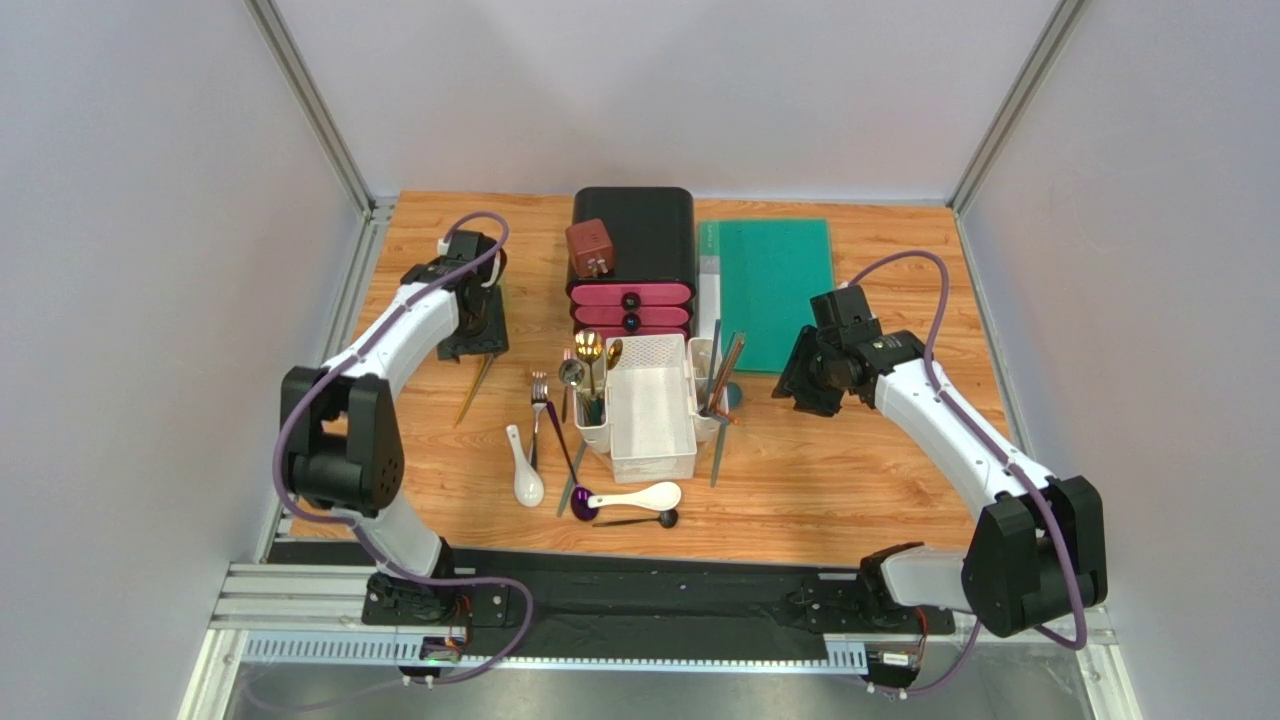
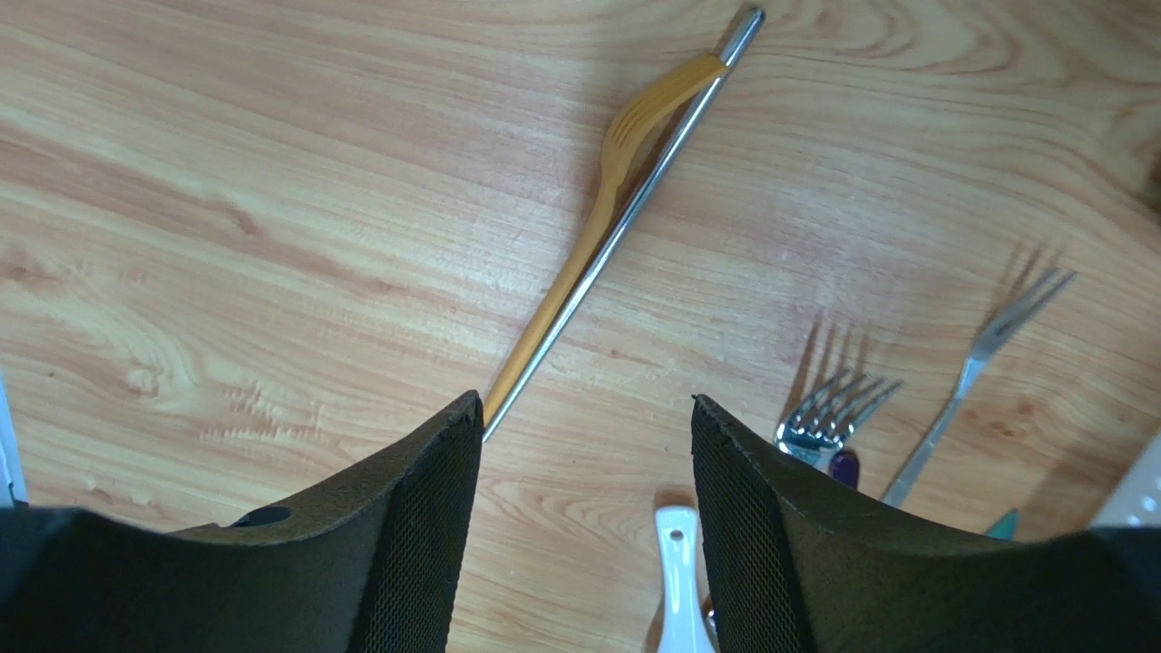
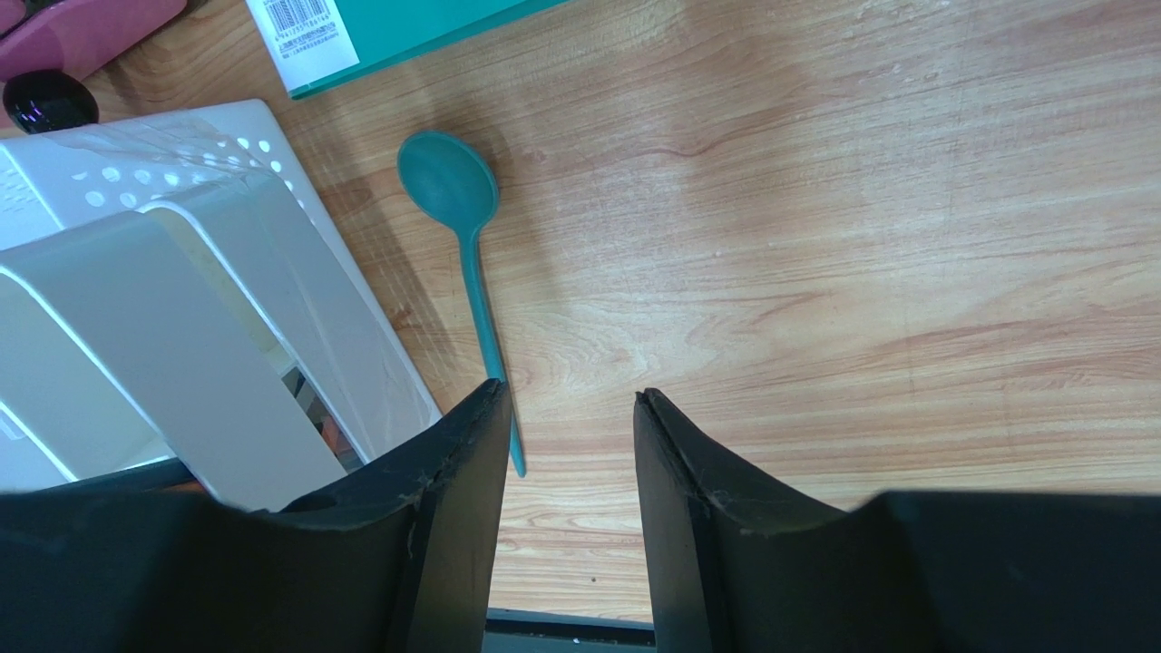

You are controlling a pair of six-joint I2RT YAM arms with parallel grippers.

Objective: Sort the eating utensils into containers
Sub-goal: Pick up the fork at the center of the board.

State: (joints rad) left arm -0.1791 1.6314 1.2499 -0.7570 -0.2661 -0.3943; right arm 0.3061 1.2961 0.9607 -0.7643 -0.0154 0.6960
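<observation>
The white caddy (image 1: 670, 432) stands mid-table and also shows in the right wrist view (image 3: 177, 272). Gold and silver spoons stand in its left side bin (image 1: 589, 363); chopsticks lean in its right side bin (image 1: 723, 375). My left gripper (image 1: 478, 348) (image 2: 586, 408) is open and empty above a gold fork (image 2: 600, 231) lying beside a silver chopstick (image 2: 652, 163). Two silver forks (image 2: 831, 408), white ceramic spoons (image 1: 525, 468) (image 2: 677, 572), a purple spoon (image 1: 573, 468) and a black spoon (image 1: 639, 519) lie on the table. My right gripper (image 1: 796, 387) (image 3: 566, 395) is open and empty beside a teal spoon (image 3: 463, 245).
A black-and-pink drawer box (image 1: 633, 255) with a small dark red box on top stands behind the caddy. A teal board (image 1: 769, 285) (image 3: 395, 27) lies at the back right. Grey walls close in the table on both sides.
</observation>
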